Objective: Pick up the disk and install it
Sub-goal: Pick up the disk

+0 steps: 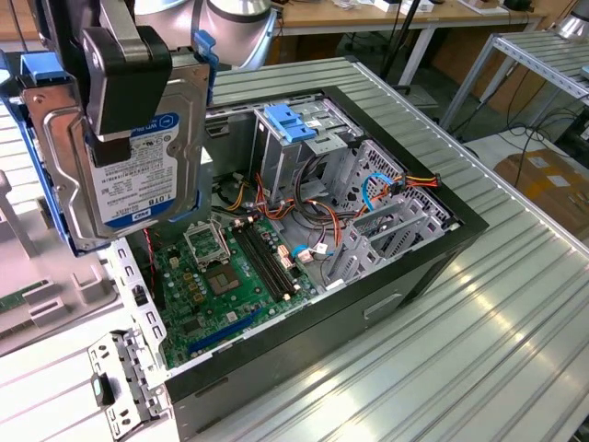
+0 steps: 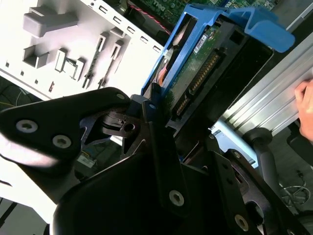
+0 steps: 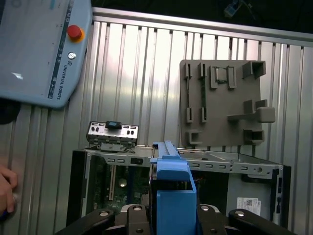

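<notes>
The disk (image 1: 138, 170), grey metal with a white and blue label and blue side rails, hangs upright in the air at the exterior view's left, above the near left corner of the open computer case (image 1: 433, 241). My gripper (image 1: 118, 115) is shut on it from above, one black finger lying over the label. In the second wrist view the disk's green circuit board and connector (image 2: 203, 66) show between the black fingers (image 2: 159, 142). The first wrist view looks down along the disk's blue rail (image 3: 171, 188) onto the case (image 3: 78, 181).
Inside the case are a motherboard (image 1: 221, 276), cables and a drive cage with a light-blue bracket (image 1: 290, 120). A grey fixture plate (image 3: 220, 103) and a teach pendant (image 3: 39, 49) lie on the ribbed metal table (image 1: 479, 359). A person's hand (image 3: 6, 188) rests at the table edge.
</notes>
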Action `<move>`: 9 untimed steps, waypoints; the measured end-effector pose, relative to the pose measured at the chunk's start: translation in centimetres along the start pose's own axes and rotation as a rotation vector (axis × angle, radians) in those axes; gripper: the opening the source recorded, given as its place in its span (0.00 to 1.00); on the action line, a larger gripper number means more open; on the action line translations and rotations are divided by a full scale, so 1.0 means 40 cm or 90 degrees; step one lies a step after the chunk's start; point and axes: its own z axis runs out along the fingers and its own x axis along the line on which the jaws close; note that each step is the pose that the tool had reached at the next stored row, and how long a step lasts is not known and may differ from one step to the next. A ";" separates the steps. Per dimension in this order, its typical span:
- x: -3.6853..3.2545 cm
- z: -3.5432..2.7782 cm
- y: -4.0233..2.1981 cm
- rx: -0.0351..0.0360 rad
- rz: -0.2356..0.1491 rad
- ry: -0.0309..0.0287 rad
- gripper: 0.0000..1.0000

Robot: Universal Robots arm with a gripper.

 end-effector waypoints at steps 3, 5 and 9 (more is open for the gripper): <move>0.014 0.000 -0.002 0.0000 0.000 0.0000 0.36; 0.022 0.000 -0.003 0.0000 0.000 0.0000 0.36; 0.039 0.000 -0.011 -0.0003 0.000 0.0000 0.36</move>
